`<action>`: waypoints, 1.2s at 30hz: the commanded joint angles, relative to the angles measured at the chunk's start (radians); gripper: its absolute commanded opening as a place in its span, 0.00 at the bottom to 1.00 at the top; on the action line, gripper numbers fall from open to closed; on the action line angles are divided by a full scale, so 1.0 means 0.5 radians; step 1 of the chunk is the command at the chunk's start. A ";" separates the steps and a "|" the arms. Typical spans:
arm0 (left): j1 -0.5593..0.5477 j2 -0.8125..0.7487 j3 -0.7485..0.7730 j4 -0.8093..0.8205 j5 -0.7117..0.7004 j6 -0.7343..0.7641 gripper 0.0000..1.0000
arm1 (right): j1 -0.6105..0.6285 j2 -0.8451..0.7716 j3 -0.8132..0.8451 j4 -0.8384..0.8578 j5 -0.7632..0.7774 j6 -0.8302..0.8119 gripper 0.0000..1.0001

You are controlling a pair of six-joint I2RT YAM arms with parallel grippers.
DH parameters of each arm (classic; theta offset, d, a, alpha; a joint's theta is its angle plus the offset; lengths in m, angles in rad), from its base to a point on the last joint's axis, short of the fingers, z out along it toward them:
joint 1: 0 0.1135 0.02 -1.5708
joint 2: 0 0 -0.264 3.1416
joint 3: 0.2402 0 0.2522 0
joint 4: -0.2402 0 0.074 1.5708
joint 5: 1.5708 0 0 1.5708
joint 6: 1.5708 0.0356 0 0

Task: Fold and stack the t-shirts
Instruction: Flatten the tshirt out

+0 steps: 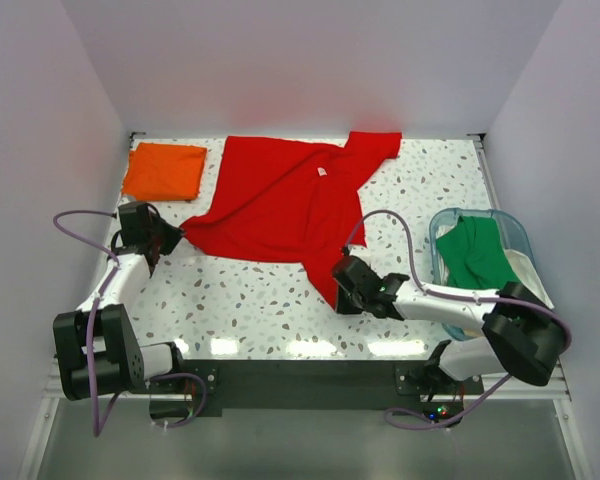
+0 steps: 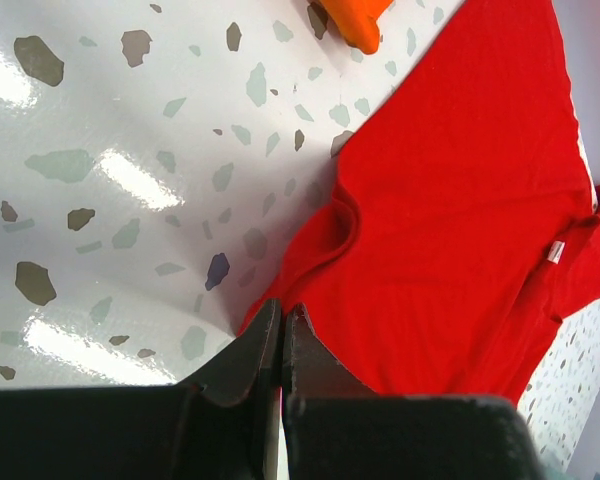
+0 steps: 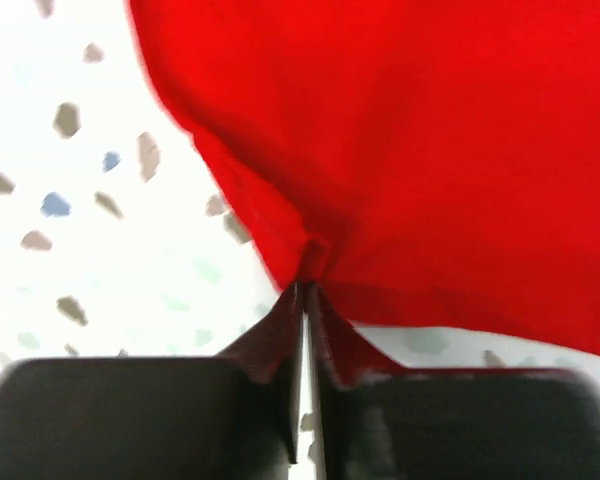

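- Claws first: the right claw (image 3: 305,285) is clenched on the near bottom corner of the red t-shirt (image 1: 280,200), and the left claw (image 2: 282,310) is pinched tight on the shirt's left corner.
- Between them the red t-shirt lies spread and slightly rumpled across the middle of the speckled tabletop (image 1: 240,300), its white neck label (image 1: 321,172) showing.
- At right, the green t-shirt (image 1: 475,255) sits crumpled in the teal tub (image 1: 515,228).
- Far left, the orange t-shirt (image 1: 165,170) lies folded flat.
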 commanded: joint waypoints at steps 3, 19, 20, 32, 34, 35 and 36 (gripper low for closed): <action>0.016 -0.049 -0.010 -0.009 0.013 0.024 0.00 | 0.031 -0.093 0.267 -0.141 0.153 0.055 0.34; 0.013 -0.080 -0.032 -0.037 -0.005 0.030 0.00 | -1.129 0.446 0.908 0.005 -0.214 -0.578 0.47; 0.016 -0.080 -0.032 -0.040 -0.005 0.033 0.00 | -1.138 0.535 0.933 -0.004 -0.202 -0.584 0.47; 0.013 -0.074 -0.007 -0.052 -0.015 0.039 0.00 | -1.160 0.907 1.065 0.091 -0.251 -0.495 0.48; 0.016 -0.074 -0.007 -0.055 -0.021 0.043 0.00 | -1.154 0.949 1.071 0.094 -0.242 -0.486 0.48; 0.016 -0.074 -0.004 -0.058 -0.021 0.046 0.00 | -1.157 0.965 1.077 0.091 -0.245 -0.479 0.48; 0.016 -0.071 -0.007 -0.058 -0.021 0.049 0.00 | -1.154 0.971 1.081 0.097 -0.260 -0.476 0.48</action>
